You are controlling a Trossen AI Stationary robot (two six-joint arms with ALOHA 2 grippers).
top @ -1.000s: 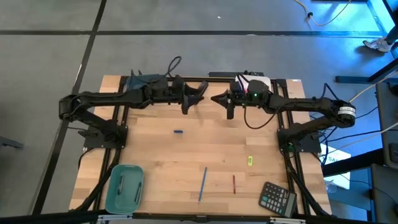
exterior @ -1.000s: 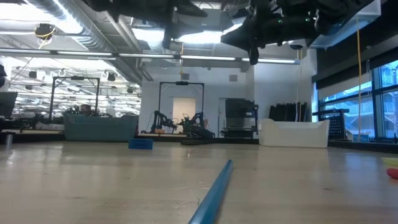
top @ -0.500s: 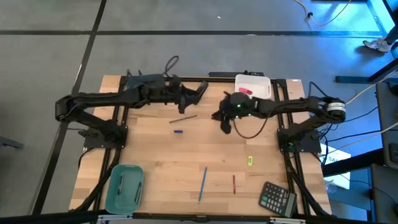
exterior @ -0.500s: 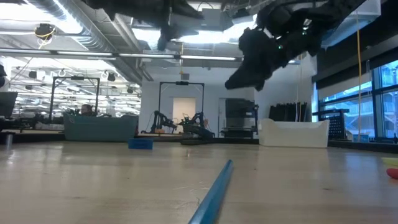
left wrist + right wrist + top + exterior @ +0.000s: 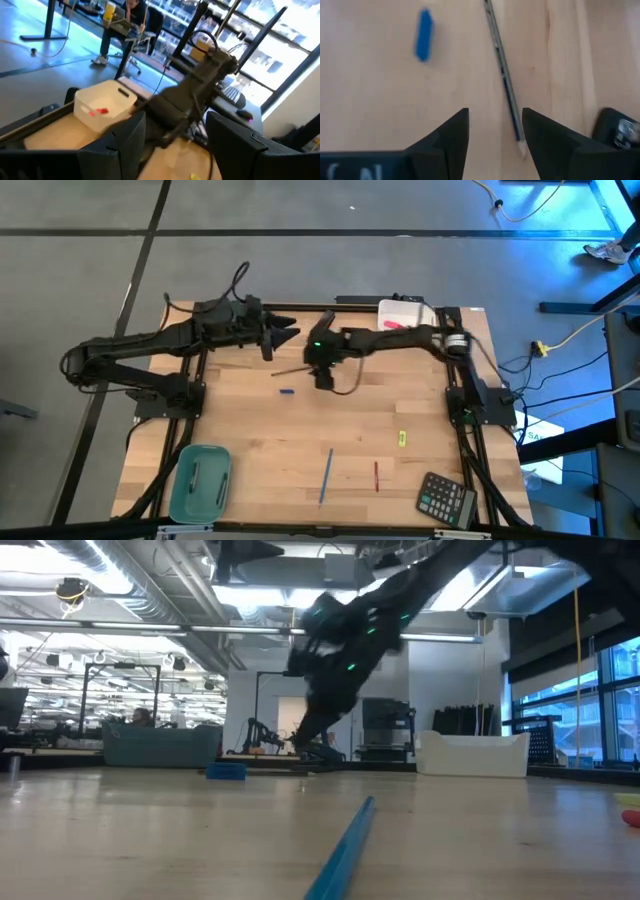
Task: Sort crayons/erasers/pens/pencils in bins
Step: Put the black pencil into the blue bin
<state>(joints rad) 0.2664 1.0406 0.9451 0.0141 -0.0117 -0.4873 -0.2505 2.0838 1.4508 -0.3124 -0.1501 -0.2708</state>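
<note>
At the upper middle of the overhead view, the right gripper (image 5: 324, 377) hangs with fingers apart over a thin grey pencil (image 5: 296, 368) lying flat on the table (image 5: 250, 430), so a pickup seems in hand. Next it likely must lower and close around it; the left gripper (image 5: 283, 332) waits open at upper left

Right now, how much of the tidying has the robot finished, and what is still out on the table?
Partly done. The teal bin holds dark pens and the white bin holds something red. In hand: the right gripper, open, reaches over a dark pencil. The left gripper waits, open, near the table's far edge. Left: blue pencil, thin red pen, small blue piece, yellow-green piece.
</note>
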